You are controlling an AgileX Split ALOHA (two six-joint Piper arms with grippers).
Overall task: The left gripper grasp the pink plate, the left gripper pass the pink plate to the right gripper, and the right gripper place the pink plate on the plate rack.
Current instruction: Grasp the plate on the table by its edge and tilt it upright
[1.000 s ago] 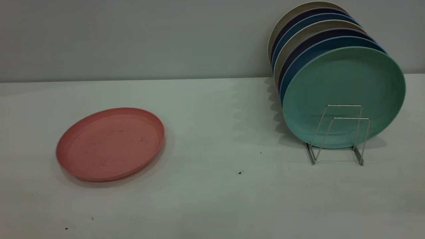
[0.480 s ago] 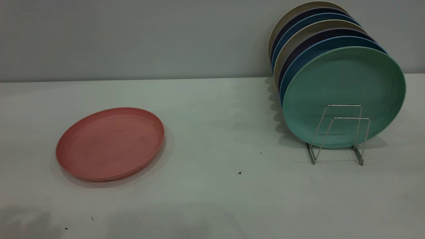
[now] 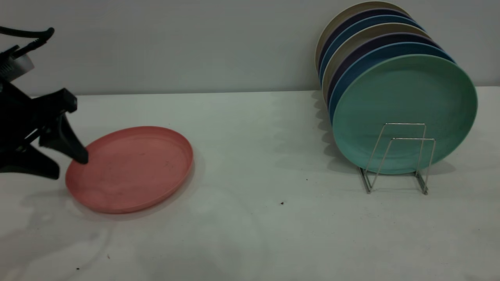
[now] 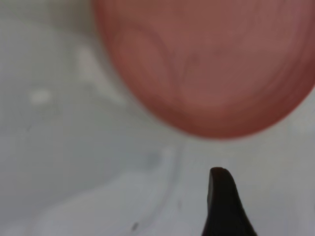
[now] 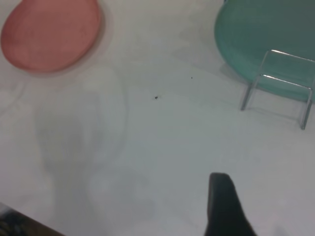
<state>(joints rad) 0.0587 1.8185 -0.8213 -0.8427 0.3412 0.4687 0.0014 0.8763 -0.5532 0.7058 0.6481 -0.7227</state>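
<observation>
The pink plate [image 3: 131,168] lies flat on the white table at the left. My left gripper [image 3: 69,167] is open at the plate's left rim, one finger [image 3: 68,145] over the rim and the other [image 3: 37,166] outside it on the table side. It holds nothing. In the left wrist view the plate [image 4: 211,64] lies just ahead of one black finger [image 4: 222,204]. My right gripper shows only in the right wrist view, as one finger [image 5: 222,201] above bare table, far from the plate [image 5: 49,34] and the plate rack [image 5: 285,81]. The rack [image 3: 422,184] stands at the right.
A mint-green plate [image 3: 404,97] stands upright in the rack's front, with several blue, purple and beige plates [image 3: 363,35] leaning behind it against the wall. Two empty wire loops stand in front of the green plate. Small dark specks [image 3: 282,203] lie mid-table.
My left gripper has come into view from the left and now stands open at the pink plate's left rim. The plate and rack have not moved.
</observation>
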